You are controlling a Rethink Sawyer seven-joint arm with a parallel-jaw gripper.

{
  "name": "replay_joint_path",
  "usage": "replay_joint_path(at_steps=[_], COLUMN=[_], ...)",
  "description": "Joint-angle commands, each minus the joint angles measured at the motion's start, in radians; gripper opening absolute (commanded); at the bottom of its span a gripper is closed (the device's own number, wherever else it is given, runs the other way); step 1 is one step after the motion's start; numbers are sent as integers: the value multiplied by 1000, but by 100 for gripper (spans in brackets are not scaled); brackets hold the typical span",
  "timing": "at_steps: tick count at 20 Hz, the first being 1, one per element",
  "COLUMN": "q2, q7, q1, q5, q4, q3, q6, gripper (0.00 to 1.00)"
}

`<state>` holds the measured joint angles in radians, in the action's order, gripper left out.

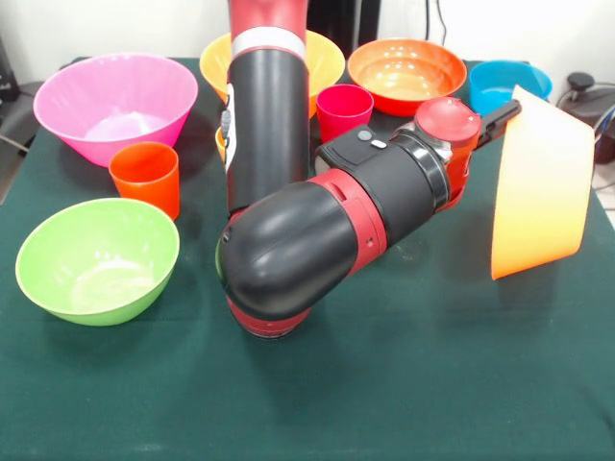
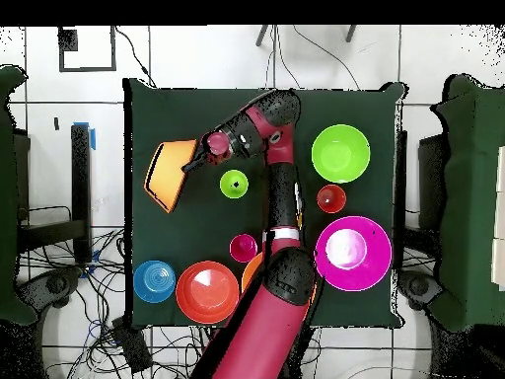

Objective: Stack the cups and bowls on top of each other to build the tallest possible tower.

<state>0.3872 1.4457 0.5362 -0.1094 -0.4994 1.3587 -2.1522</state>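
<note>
Holding an orange bowl (image 1: 541, 187) by its rim, I have my claw (image 1: 500, 117) pinched shut on the edge nearest my wrist, so the bowl hangs tipped on its side, well off the cloth (image 1: 404, 384). Its mouth seems to face back toward the wrist, though the front view shows only its outer wall, so I hedge on that. What matters next: the bowl lies straight out beyond my claw, in line with my forearm, and most of the other pieces sit back toward my base. The pink bowl (image 2: 352, 254) is far off on the opposite side of my arm, the second orange bowl partly under the arm, the red-orange bowl (image 2: 207, 290) and blue bowl (image 2: 154, 280) nearer on this side. No tower stands yet. I judge I must level the bowl, mouth down or up, before setting it on anything
</note>
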Motion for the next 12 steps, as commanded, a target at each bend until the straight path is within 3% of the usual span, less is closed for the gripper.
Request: replay_joint_path(at_steps=[1, 12], q2=[50, 76], q7=[-349, -488], q1=[-6, 24], q5=[-75, -287], q4=[97, 169], q3=[-11, 46], q6=[-102, -157], gripper=[0, 0])
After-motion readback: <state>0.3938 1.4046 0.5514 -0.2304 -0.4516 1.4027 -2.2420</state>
